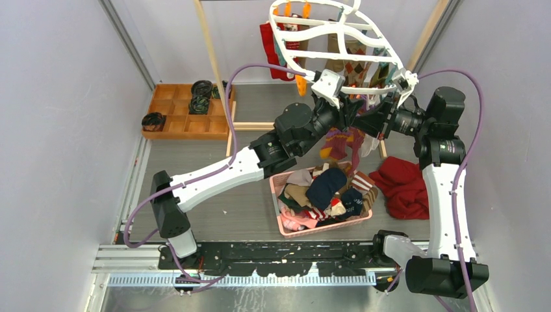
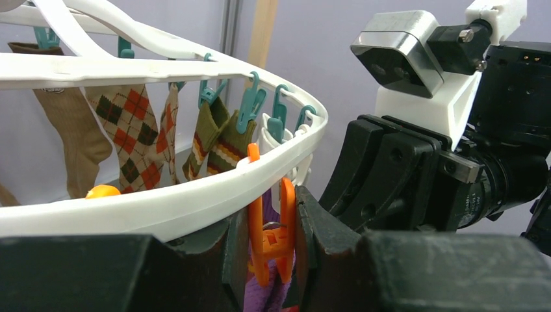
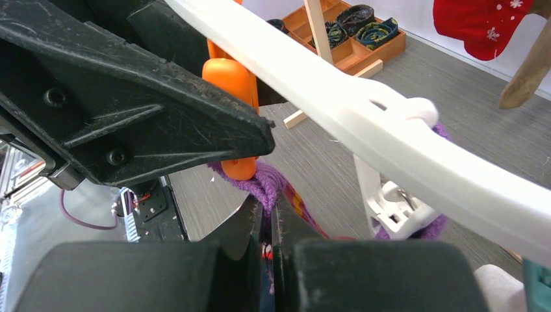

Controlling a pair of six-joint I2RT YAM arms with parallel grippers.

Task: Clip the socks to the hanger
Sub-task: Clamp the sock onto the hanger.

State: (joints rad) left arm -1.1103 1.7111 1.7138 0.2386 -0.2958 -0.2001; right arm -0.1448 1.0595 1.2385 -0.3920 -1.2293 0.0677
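Note:
The white oval hanger [image 1: 325, 32] hangs at the back, with argyle and striped socks [image 2: 130, 130] clipped along its far side. My left gripper [image 2: 273, 240] is shut on an orange peg [image 2: 269, 227] under the hanger's near rim [image 2: 162, 205], pressing its two arms together. A purple sock [image 3: 266, 185] with a patterned leg hangs below that peg, its cuff reaching up between the peg's lower tips. My right gripper [image 3: 269, 218] is shut on the cuff just under the peg [image 3: 230, 84]. In the top view both grippers [image 1: 344, 107] [image 1: 373, 114] meet at the rim, and the sock [image 1: 338, 143] dangles beneath.
A pink basket [image 1: 279, 195] heaped with socks sits under the hanger. A red cloth [image 1: 403, 185] lies to its right. A wooden tray [image 1: 188, 110] with black rolls stands at the back left beside a wooden post [image 1: 214, 58]. A white clip [image 3: 390, 201] grips purple fabric nearby.

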